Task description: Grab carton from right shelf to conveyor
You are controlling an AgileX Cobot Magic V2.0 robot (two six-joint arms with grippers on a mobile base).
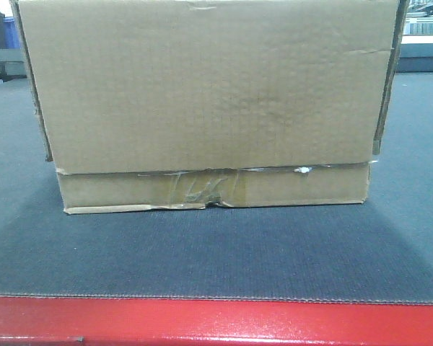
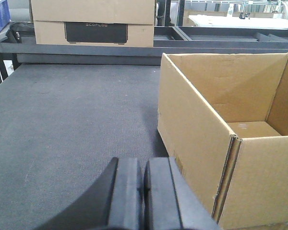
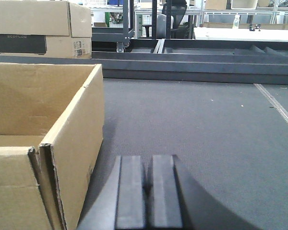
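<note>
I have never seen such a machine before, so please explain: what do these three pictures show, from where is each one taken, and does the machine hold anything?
This is a robot with two arms. One picture looks forward from its body: a large brown cardboard carton stands on a dark grey textured conveyor belt with a red front edge. The other two come from cameras on the wrists, one on each side of the carton, which is open on top. The dark blocks at the bottom are the left fingers and the right fingers. Both pairs are pressed together and hold nothing; the carton stands free beside them. Another brown box stands beyond the belt.
</note>
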